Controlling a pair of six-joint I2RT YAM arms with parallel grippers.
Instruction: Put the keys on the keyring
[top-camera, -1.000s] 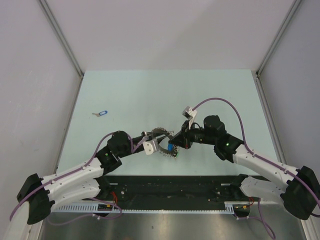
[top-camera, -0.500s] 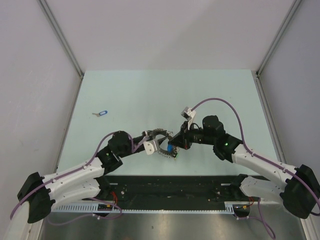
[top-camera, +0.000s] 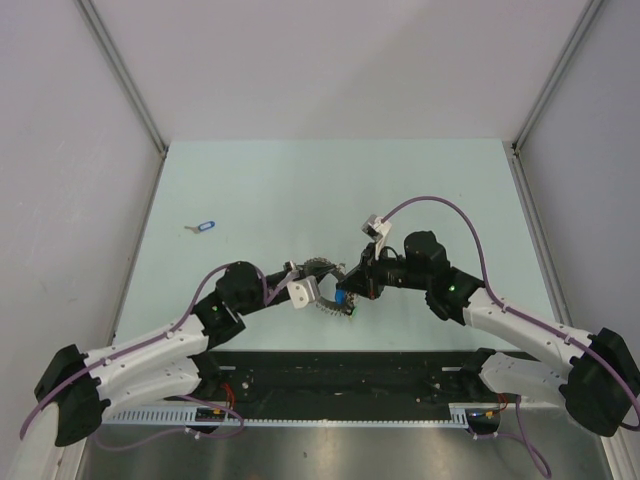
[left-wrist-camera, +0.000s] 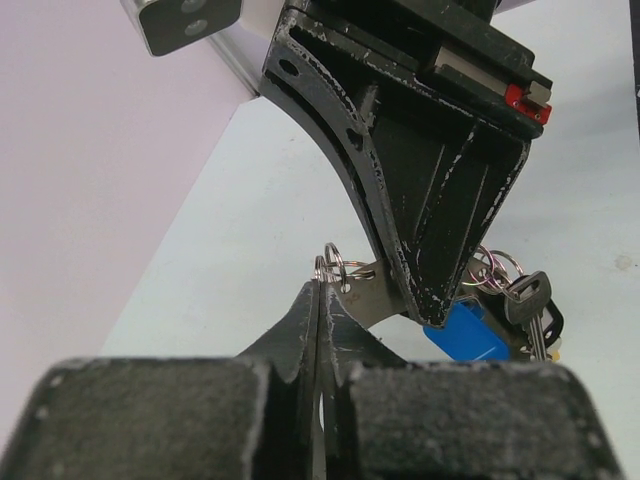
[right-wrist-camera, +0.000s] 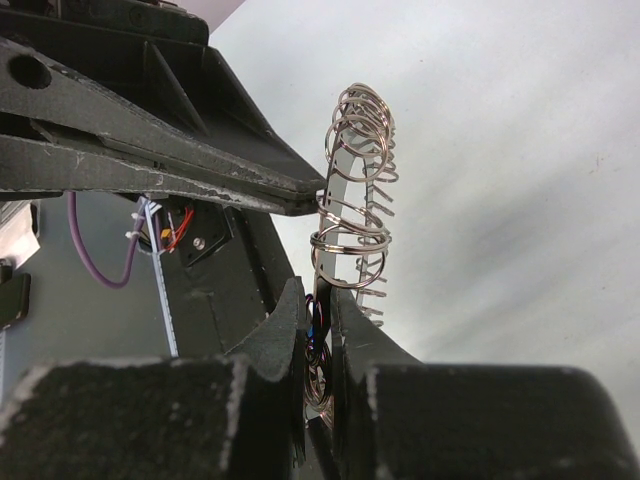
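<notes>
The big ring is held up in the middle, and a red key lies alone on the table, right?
Not quite. The lone key is blue, not red; the top external view shows it. The keyring is indeed held in the middle.

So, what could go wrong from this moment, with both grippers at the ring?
1. The left gripper and right gripper both seem to pinch the ring by its thin edge; a small twist may let it slip.
2. Their fingers are very close and may collide.
3. The keys hanging from it could swing and snag.
</notes>
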